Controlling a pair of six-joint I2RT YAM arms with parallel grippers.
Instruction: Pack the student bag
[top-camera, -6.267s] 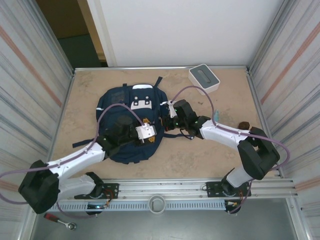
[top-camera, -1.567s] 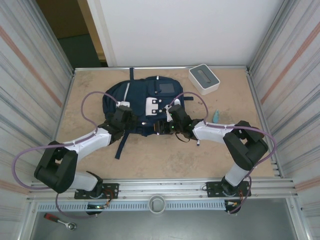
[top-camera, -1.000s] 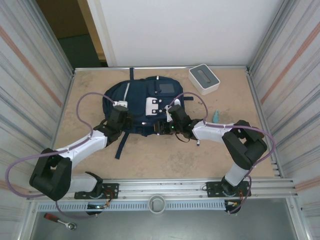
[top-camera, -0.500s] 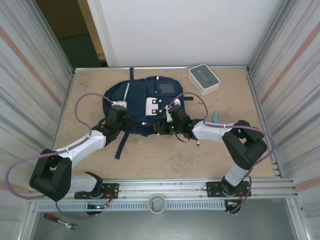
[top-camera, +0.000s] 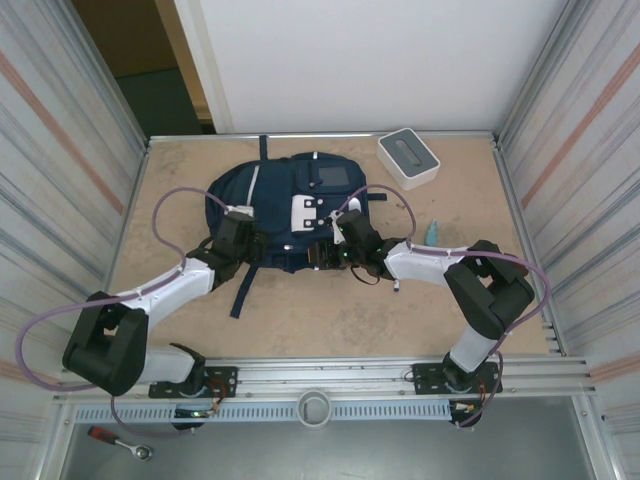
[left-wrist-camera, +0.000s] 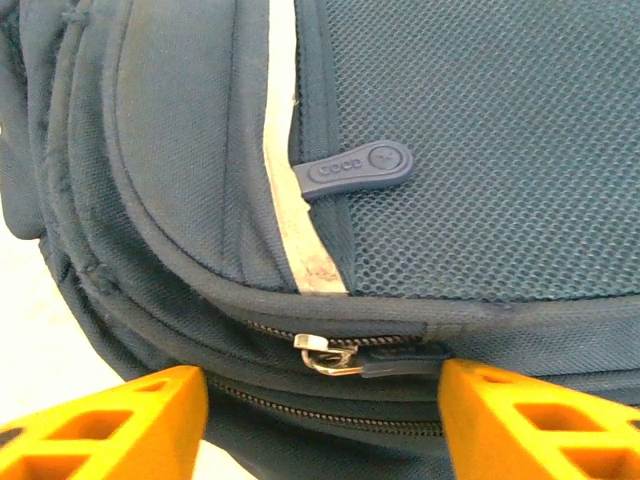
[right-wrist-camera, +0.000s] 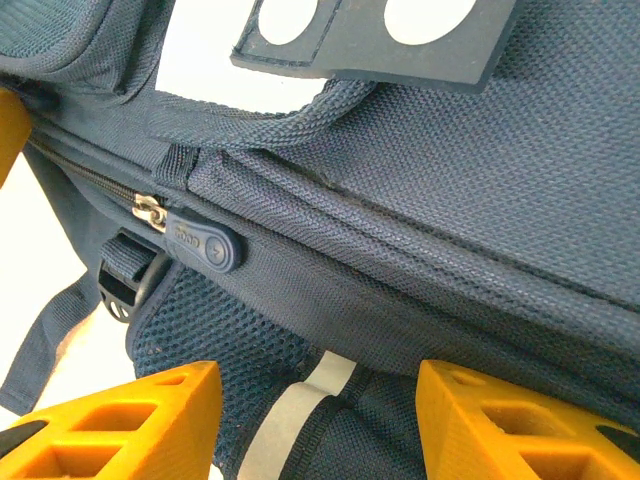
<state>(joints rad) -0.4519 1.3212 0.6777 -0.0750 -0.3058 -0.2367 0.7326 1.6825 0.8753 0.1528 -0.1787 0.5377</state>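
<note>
**Currently: both grippers open at the near edge of the student bag**

1. Task item. The student bag (top-camera: 290, 200) lies flat on the table (top-camera: 330, 320), in the far half and slightly left of centre. Its white patch (top-camera: 307, 210) faces up. One dark strap (top-camera: 243, 285) trails from the bag toward the near side.

2. Left gripper. In the top view the left gripper (top-camera: 238, 228) rests at the bag's near-left edge. In the left wrist view the left gripper (left-wrist-camera: 325, 420) has its orange fingers (left-wrist-camera: 110, 420) spread apart, with nothing clamped. A metal zip slider (left-wrist-camera: 320, 352) lies on the bag's seam between the two fingers. Beyond it sit a navy rubber pull tab (left-wrist-camera: 355, 170), a pale reflective stripe (left-wrist-camera: 295, 200) and a mesh panel (left-wrist-camera: 480, 150).

3. Right gripper. In the top view the right gripper (top-camera: 335, 248) rests at the bag's near edge, just right of the white patch. In the right wrist view the right gripper (right-wrist-camera: 315, 420) also has its orange fingers (right-wrist-camera: 520, 420) parted, with no item held. Navy fabric spans the gap. A second rubber pull tab (right-wrist-camera: 205, 243) sits on a zip line at the left, with a black buckle (right-wrist-camera: 125, 285) just below it.

4. Surroundings. A white box (top-camera: 408, 157) stands at the far right of the table, apart from the bag. A small teal object (top-camera: 432, 232) lies near the right arm.
</note>
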